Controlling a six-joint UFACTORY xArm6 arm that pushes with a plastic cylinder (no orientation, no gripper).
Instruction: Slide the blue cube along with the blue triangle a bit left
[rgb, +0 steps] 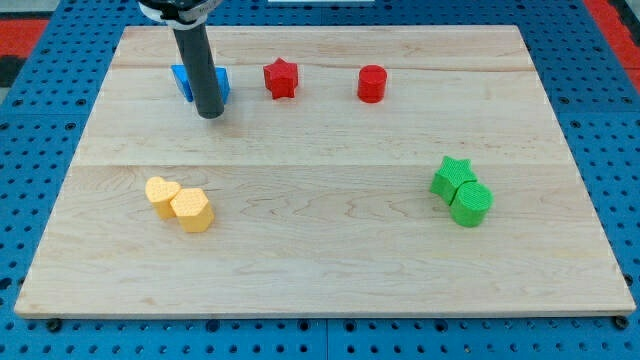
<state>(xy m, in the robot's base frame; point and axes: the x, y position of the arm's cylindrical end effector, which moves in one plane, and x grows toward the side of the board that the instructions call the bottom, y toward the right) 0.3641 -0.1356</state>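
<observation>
Bright, even overhead light — sharp focus, soft short shadows, no glare.

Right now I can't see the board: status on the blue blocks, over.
My tip down, at blue blocks' near edge. Rod hides them; shapes unclear. Red star to view's right, apart. Nothing to their left.

cam: we are looking down from the front, tilted | range: mid | covering: whole surface
</observation>
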